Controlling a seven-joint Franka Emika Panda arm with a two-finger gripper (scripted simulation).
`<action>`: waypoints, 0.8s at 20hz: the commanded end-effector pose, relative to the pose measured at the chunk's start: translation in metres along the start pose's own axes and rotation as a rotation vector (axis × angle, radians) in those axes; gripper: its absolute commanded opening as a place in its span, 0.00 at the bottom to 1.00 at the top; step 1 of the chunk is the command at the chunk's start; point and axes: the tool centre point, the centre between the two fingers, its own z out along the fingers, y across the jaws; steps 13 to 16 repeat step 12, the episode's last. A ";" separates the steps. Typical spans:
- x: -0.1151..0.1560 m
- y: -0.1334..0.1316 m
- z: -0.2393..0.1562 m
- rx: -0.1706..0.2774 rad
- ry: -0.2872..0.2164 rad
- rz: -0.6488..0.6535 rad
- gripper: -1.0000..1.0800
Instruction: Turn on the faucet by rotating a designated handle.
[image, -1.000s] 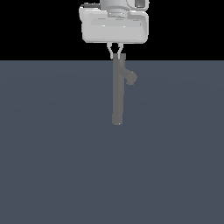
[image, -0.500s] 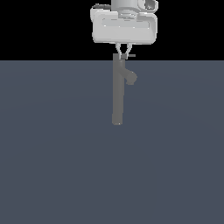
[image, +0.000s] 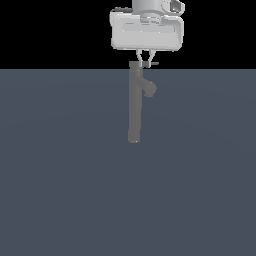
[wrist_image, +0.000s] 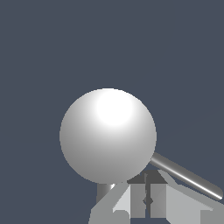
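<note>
The gripper (image: 145, 62) is seen directly above the faucet (image: 135, 105), its fingers nearly together just to the right of the column's top cap. Whether anything is clamped cannot be told. The handle (wrist_image: 186, 176), a thin rod, is seen just beside the fingertips, projecting sideways from the cap.

The faucet (image: 135, 102) stands alone on the flat grey floor (image: 60, 190), with open room all around its column. Near its top the stubby spout (image: 149, 90) juts toward the exterior view's right, blocking that side. Above the spout, the thin handle (image: 151, 63) sticks out the same way. The gripper (image: 145, 62) fills the space right over the faucet's top.
</note>
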 end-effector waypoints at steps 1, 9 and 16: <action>0.017 0.012 -0.001 -0.010 0.026 0.010 0.00; 0.037 0.033 -0.003 -0.017 0.036 0.030 0.00; 0.041 0.038 -0.004 -0.019 0.038 0.035 0.00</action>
